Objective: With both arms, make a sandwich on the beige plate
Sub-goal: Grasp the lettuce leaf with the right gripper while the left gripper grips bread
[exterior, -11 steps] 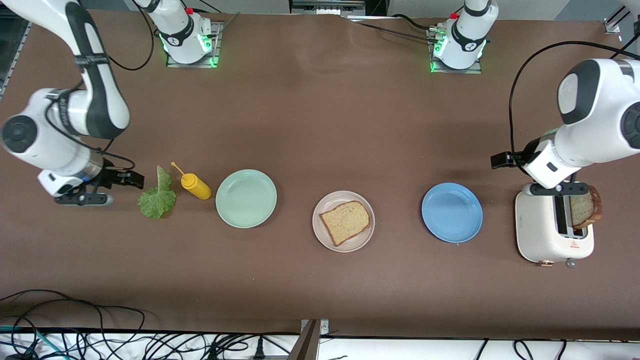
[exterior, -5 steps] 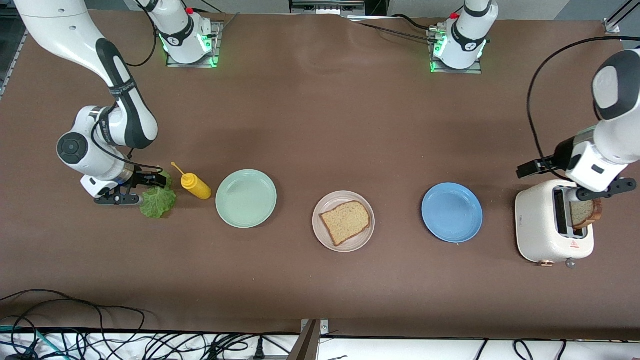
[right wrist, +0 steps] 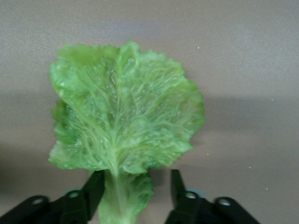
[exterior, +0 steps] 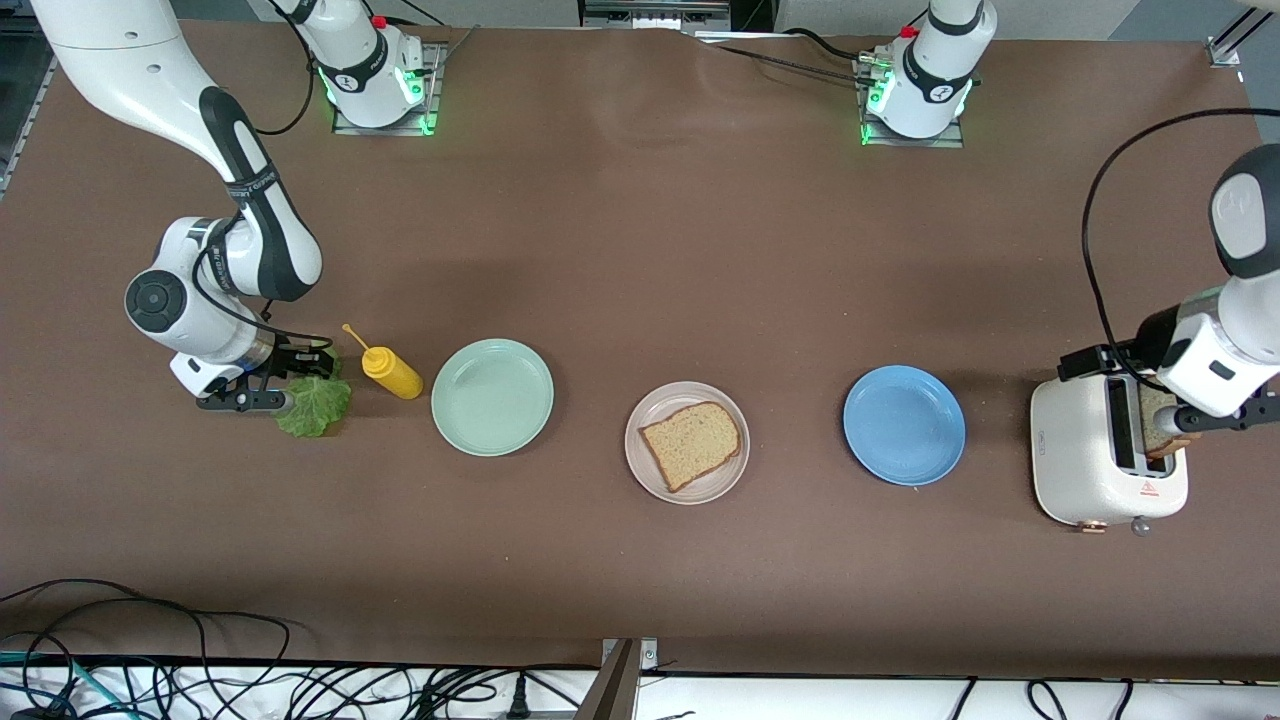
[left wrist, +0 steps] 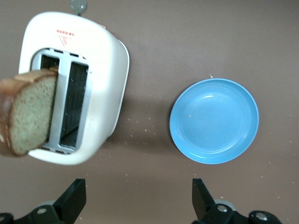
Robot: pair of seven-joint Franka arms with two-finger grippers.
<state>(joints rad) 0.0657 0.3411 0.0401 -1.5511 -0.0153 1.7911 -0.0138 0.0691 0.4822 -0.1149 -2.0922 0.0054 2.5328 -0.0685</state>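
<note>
**Sandwich one slice in, lettuce next**

Lettuce leaf (right wrist: pixel 122 116) lies near the right arm's end of the table; the right gripper (right wrist: pixel 133 189) straddles its stem, fingers apart, not yet clamped. Mid-table, the beige plate (exterior: pixel 650 468) carries one bread slice (exterior: pixel 691 443). At the toaster (exterior: pixel 1085 460), the left gripper (left wrist: pixel 135 203) hangs open above the second slice (left wrist: pixel 29 112).

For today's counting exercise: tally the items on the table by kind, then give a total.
Plates: 3 (mint-green plate, beige plate, blue plate)
Bread slices: 2
Lettuce leaf: 1
Mustard bottle: 1
Toaster: 1
Total: 8
</note>
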